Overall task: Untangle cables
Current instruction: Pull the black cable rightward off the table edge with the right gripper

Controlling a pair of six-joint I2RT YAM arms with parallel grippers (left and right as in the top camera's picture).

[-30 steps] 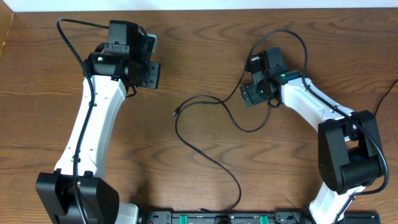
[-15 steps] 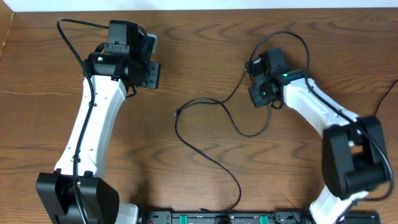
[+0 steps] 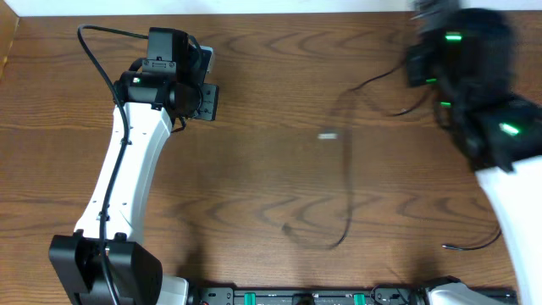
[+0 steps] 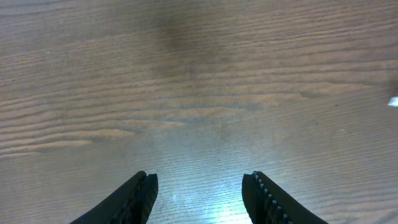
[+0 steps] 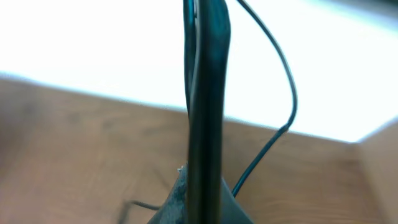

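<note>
Right gripper (image 5: 202, 112): fingers pressed together edge-on in the wrist view, jaws closed. A thin black cable (image 5: 283, 118) runs up beside them, but whether it is pinched between the pads cannot be told from these frames. Overhead, the right arm (image 3: 474, 76) is heavily blurred at the far right of the table (image 3: 254, 169), raised toward the camera.

Left gripper (image 4: 199, 193): 2 fingers apart, bare wood between them, nothing held. It hovers over the table at the far left side, well apart from the cable.

Cable, overhead: black, blurred, strung from the right arm's area across the middle-right of the table (image 3: 345, 195), curving down toward the near edge, with a loose end near the bottom centre. A small pale blur shows near mid-table; too smeared to identify. Another thin black strand lies on the wood near the right edge.
</note>
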